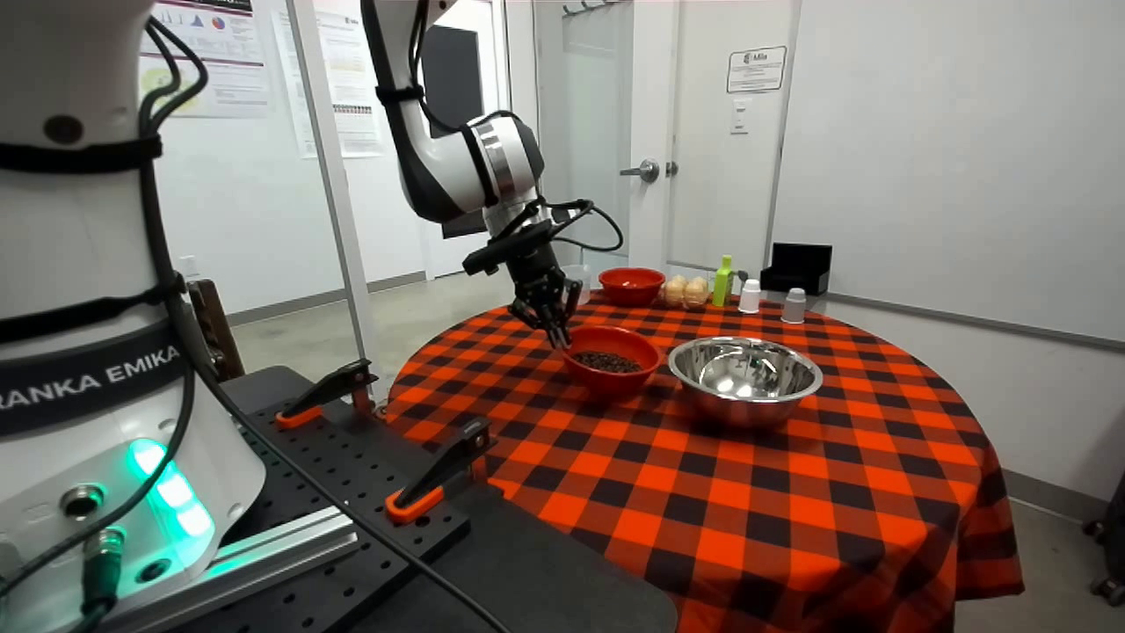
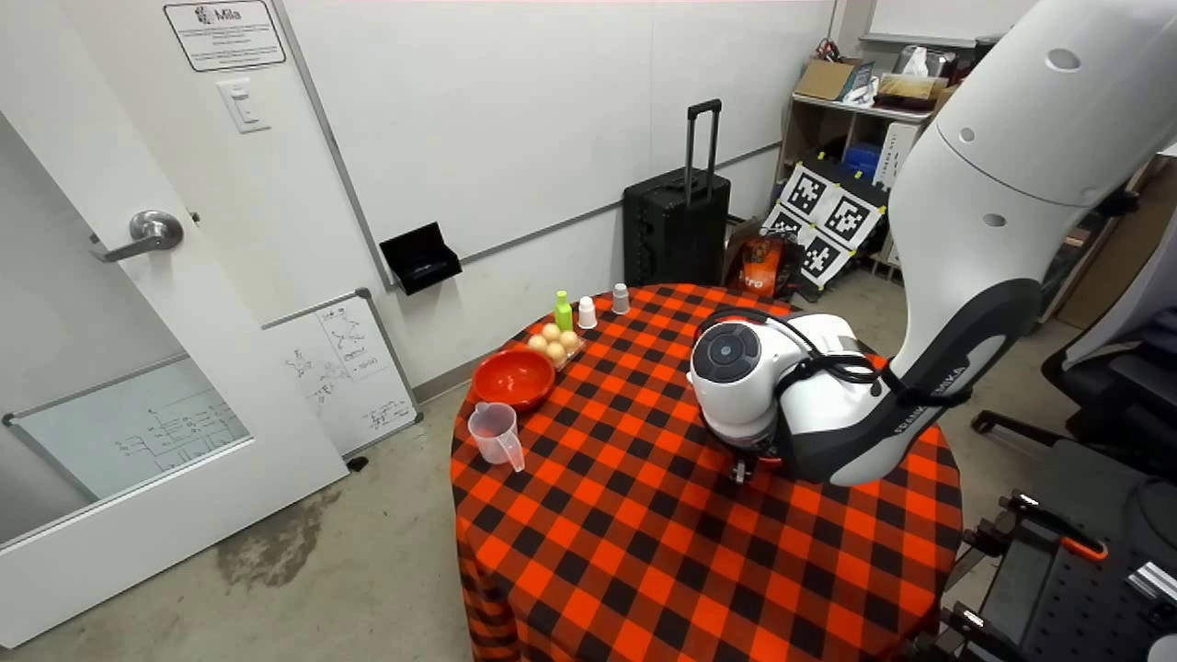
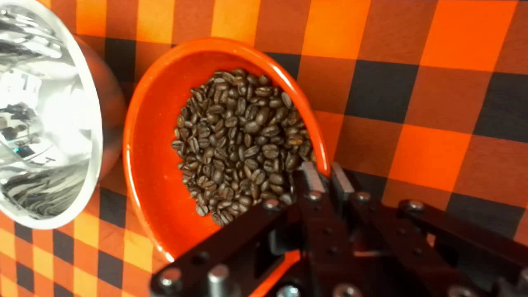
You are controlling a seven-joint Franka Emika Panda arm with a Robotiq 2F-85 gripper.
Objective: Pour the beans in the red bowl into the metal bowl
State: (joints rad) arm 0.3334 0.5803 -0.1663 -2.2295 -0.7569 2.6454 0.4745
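Note:
The red bowl (image 1: pixel 615 384) stands on the checkered tablecloth in an exterior view and fills the middle of the wrist view (image 3: pixel 154 165). Dark brown beans (image 3: pixel 239 144) cover its bottom and also show in an exterior view (image 1: pixel 606 361). The shiny metal bowl (image 1: pixel 747 409) stands beside it, apart; its rim shows at the wrist view's left edge (image 3: pixel 97 132). My gripper (image 3: pixel 322 167) is at the red bowl's rim, one finger inside, one outside. The fingers are nearly together and look shut on the rim. The gripper also shows in an exterior view (image 1: pixel 558 338).
Another red bowl (image 2: pixel 513 382), a clear measuring cup (image 2: pixel 497 434), a pack of eggs (image 2: pixel 554 342), a green bottle (image 2: pixel 563 313) and small white and grey cups (image 2: pixel 587 313) stand along the table edge. The arm (image 2: pixel 846 395) hides the metal bowl in that exterior view.

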